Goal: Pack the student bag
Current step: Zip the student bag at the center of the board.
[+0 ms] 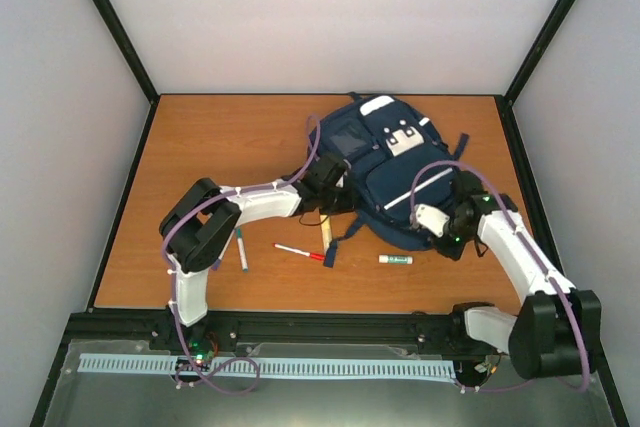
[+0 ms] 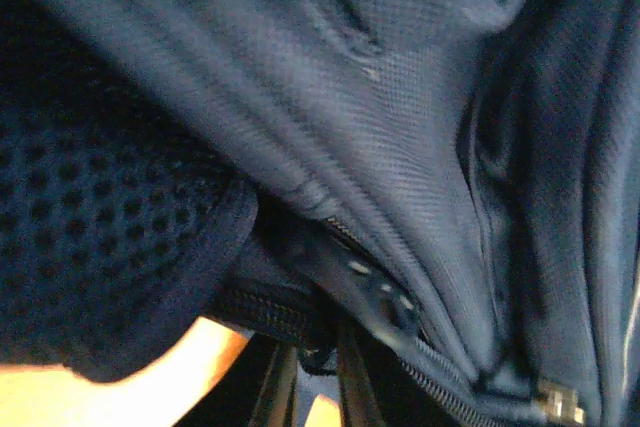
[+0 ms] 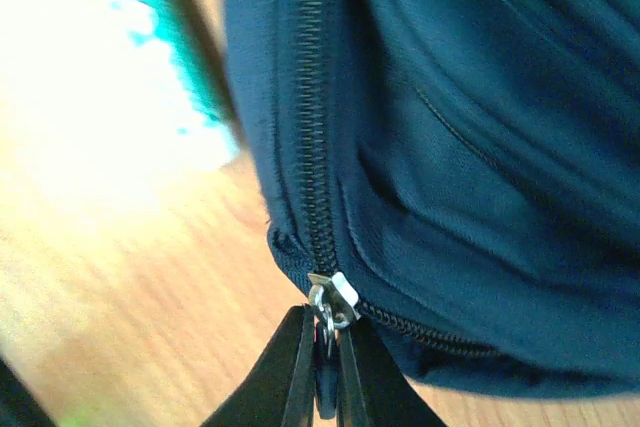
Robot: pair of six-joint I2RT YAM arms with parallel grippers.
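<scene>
The student bag [image 1: 395,172] lies flat right of the table's middle, navy with white patches on its front pocket. My left gripper [image 1: 328,185] presses into the bag's left edge. In the left wrist view navy fabric [image 2: 400,97] fills the frame. The left gripper [image 2: 314,387] has its fingers a narrow gap apart with a dark bit of the bag at their tips; whether they pinch it is unclear. My right gripper [image 1: 452,232] is at the bag's near right corner. There the right gripper [image 3: 325,367] is shut on the zipper pull [image 3: 330,319] under the metal slider, at the curve of the bag [image 3: 480,147].
Loose items lie on the wooden table [image 1: 200,147] in front of the bag: a blue-green pen [image 1: 241,247], a red marker [image 1: 300,252], a pale wooden stick [image 1: 326,234] and a green-and-white tube [image 1: 395,260]. The tube [image 3: 170,77] shows blurred beside the bag. Dark straps trail off the bag's near-left side.
</scene>
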